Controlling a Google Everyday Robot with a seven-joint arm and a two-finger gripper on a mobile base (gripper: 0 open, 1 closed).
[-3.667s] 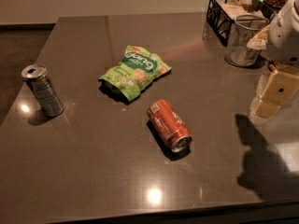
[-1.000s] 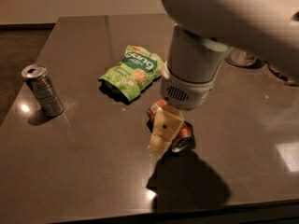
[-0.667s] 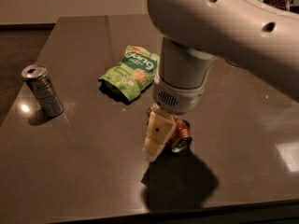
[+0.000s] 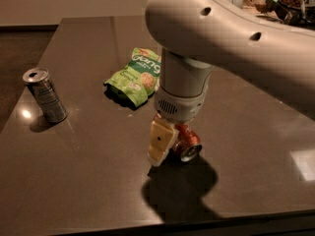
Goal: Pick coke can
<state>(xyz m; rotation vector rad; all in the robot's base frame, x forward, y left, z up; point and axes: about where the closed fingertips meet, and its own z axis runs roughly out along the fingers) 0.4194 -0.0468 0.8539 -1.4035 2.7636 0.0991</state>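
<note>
Spans the top of the view from the upper right as a thick, pale arm [image 4: 231,28], with two small dark holes along its side. Turns downward near the centre into a round grey wrist [image 4: 184,90] (a vent grille on its lower band), held close to vertical. Ends in the cream-coloured gripper [image 4: 170,150], pointing down and leaning slightly left at its tip. Sits low, right at the table [image 4: 74,181] in the front middle, pressed close against the left side of the coke can [image 4: 188,144].
</note>
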